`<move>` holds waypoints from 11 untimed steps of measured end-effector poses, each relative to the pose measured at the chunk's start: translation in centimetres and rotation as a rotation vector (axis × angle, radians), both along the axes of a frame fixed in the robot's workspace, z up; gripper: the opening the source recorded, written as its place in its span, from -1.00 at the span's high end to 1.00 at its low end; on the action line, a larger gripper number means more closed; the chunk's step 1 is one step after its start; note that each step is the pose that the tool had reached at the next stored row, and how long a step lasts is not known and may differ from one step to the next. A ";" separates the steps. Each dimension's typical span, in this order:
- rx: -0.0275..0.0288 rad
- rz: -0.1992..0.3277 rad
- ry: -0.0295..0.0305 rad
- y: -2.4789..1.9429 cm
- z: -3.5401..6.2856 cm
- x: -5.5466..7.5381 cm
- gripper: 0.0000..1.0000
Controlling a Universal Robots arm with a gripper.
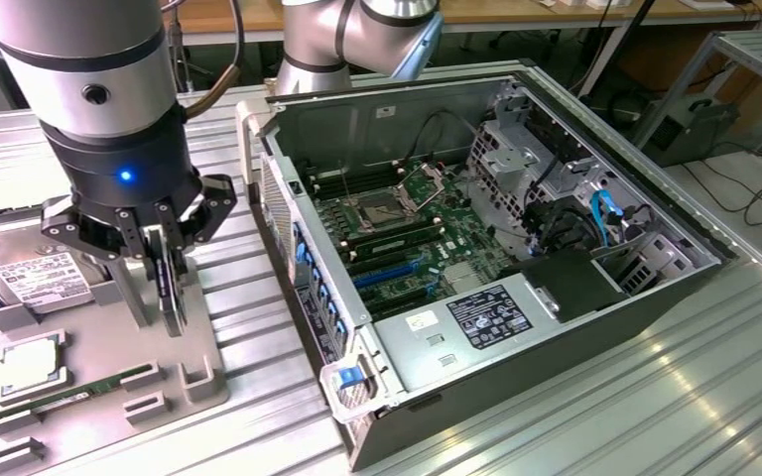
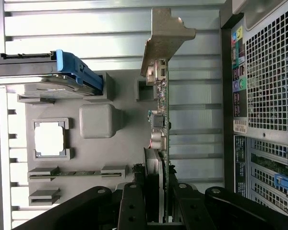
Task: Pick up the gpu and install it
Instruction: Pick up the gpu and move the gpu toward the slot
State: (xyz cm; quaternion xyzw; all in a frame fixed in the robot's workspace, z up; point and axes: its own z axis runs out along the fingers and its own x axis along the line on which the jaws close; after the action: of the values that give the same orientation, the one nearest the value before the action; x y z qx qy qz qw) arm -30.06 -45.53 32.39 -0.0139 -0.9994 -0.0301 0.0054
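The pick-up step is judged to be in hand, with the install not yet begun. The gpu (image 1: 172, 297) is held edge-on and upright by the end effector (image 1: 156, 268), whose jaws are drawn partway together onto the card's two faces near its fan end. The same grip is seen in the wrist view, where the end effector (image 2: 153, 211) is closed on the gpu (image 2: 162, 124) and the silver bracket (image 2: 165, 38) is at the far end. The card is placed over the grey tray (image 1: 103, 387) on the bench (image 1: 646, 397), at the exterior view's left, just beside the open case (image 1: 395, 109). Whether its lower edge is clear of the tray's holder cannot be told. A drive (image 1: 31, 273) is seen lying on the tray behind the end effector. The board (image 1: 408, 248) inside the case is well apart from the card. For the move ahead, it is judged that the card must be kept upright and firmly held, carried clear of the case wall, and lined up with a slot, the bracket turned toward the case's rear.
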 end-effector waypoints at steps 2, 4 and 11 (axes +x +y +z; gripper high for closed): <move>0.0000 0.000 0.0001 0.00 0.06 0.0 0.44; 0.0000 0.000 -0.0001 0.00 0.09 0.0 0.44; -0.0001 0.000 0.0001 0.00 0.21 0.0 0.44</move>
State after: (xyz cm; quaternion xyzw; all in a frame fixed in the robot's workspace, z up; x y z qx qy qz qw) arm -30.05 -45.53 32.60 -0.0139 -0.9994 -0.0301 0.0055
